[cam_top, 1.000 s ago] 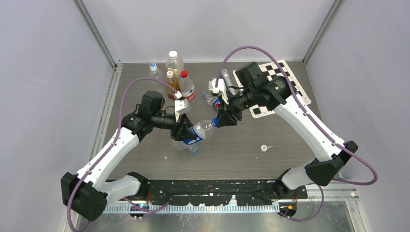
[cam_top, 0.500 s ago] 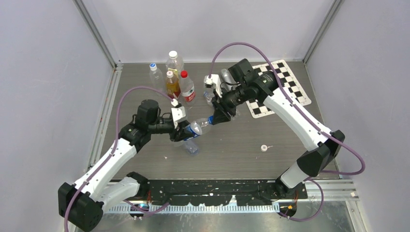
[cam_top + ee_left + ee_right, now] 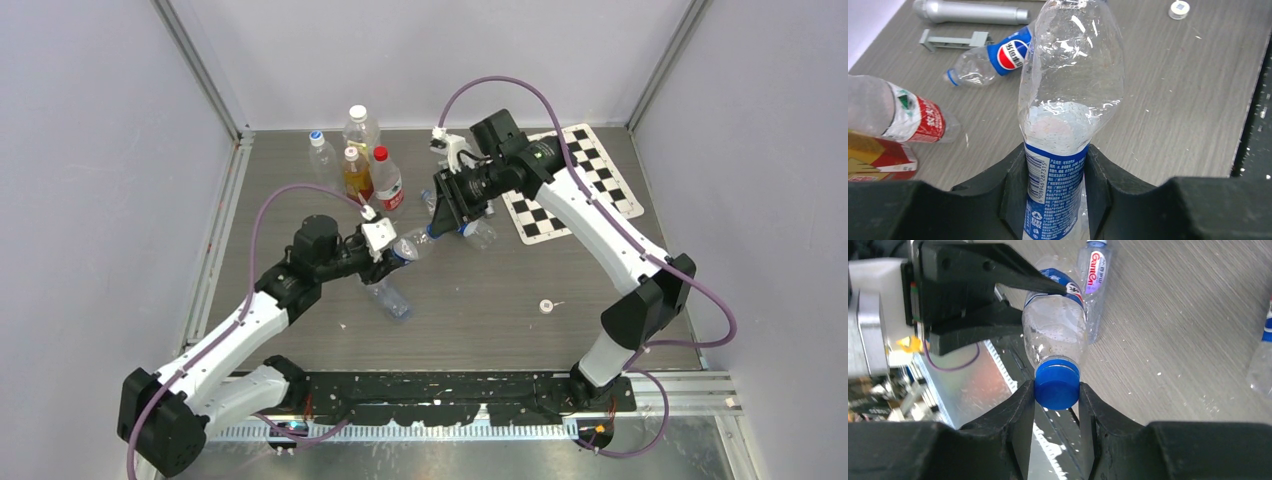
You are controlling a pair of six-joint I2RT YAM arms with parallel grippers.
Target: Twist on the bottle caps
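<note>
My left gripper is shut on the blue label of a clear bottle and holds it tilted above the table. My right gripper is shut on the blue cap, which sits on that bottle's mouth. The jaws press the cap from both sides. A Pepsi-style bottle lies on the table beyond. A nearly plain bottle lies below the held one and also shows in the right wrist view. A white cap lies apart on the table to the right.
At the back left stand an amber-liquid bottle, a red-capped bottle, a large clear bottle and a small one. A checkerboard sheet lies back right. A grey metal cylinder lies by it.
Both arms have carried the held bottle slightly down and towards the back. The right wrist has turned, its gripper staying at the bottle's mouth on the blue cap.
</note>
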